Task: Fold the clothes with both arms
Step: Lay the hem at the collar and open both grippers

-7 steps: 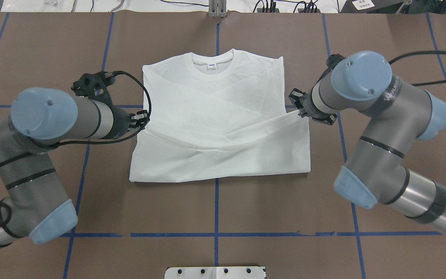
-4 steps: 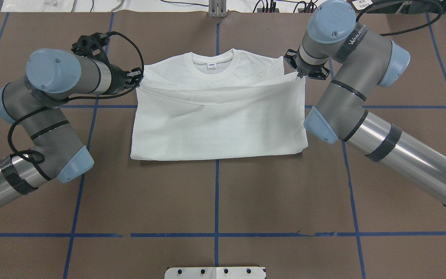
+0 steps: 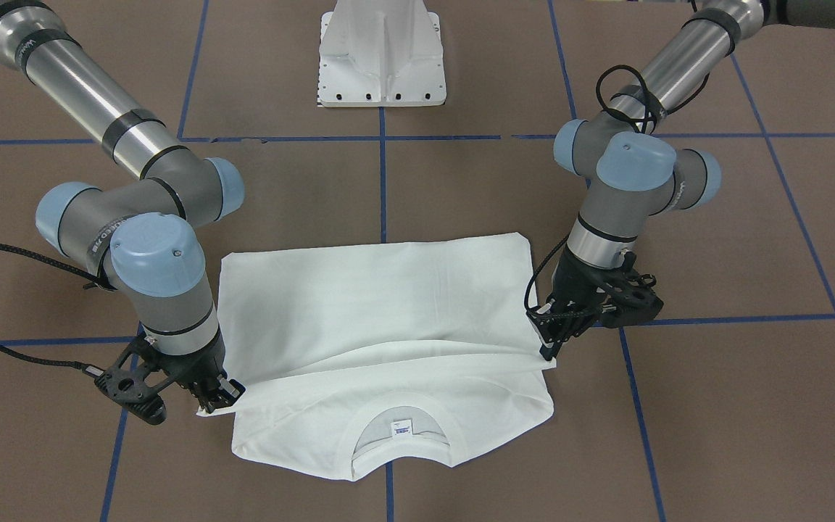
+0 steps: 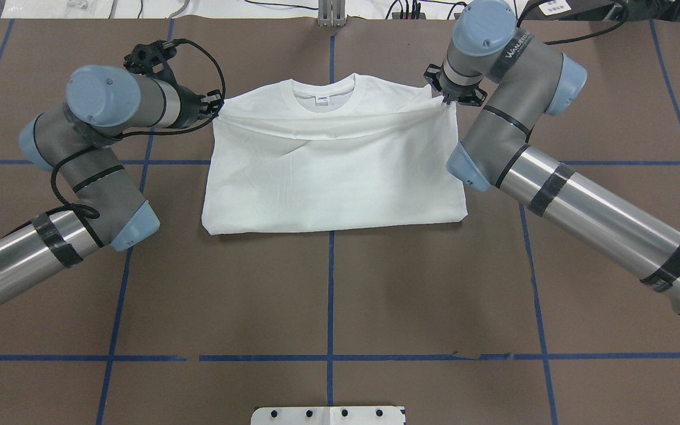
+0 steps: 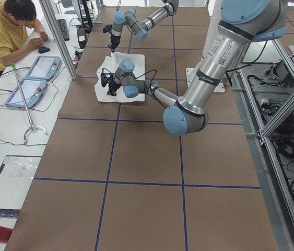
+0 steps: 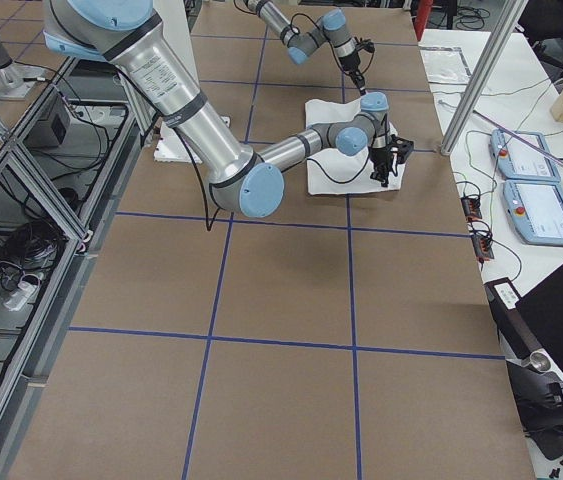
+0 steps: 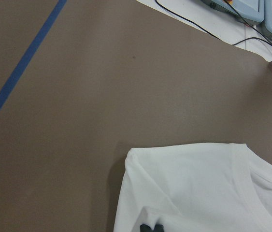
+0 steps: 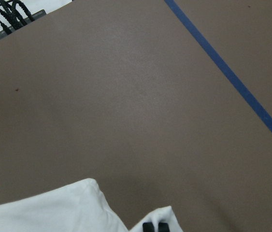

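Observation:
The white T-shirt [image 4: 334, 177] lies on the brown table, folded in half, its lower hem lifted up to just below the ribbed collar [image 4: 323, 97] with its small label. My left gripper [image 4: 217, 109] is shut on the hem's left corner at the shirt's left shoulder. My right gripper [image 4: 449, 100] is shut on the hem's right corner at the right shoulder. In the front-facing view the left gripper [image 3: 548, 351] and the right gripper [image 3: 218, 395] hold the hem, slack between them, over the shirt [image 3: 388, 297]. The left wrist view shows fingertips [image 7: 150, 227] pinching cloth [image 7: 198, 183]. The printed text is hidden.
The white pedestal base [image 3: 381, 58] stands on the robot's side of the table. Blue tape lines [image 4: 330, 295] cross the brown table top. Cables [image 4: 411, 9] lie along the far edge. An operator [image 5: 11, 31] sits at a side table with two pendants [image 5: 37, 78].
Both grippers have carried the shirt's lower hem away from the robot, from mid-body up to the shoulders. The fold line has moved farther from the robot too.

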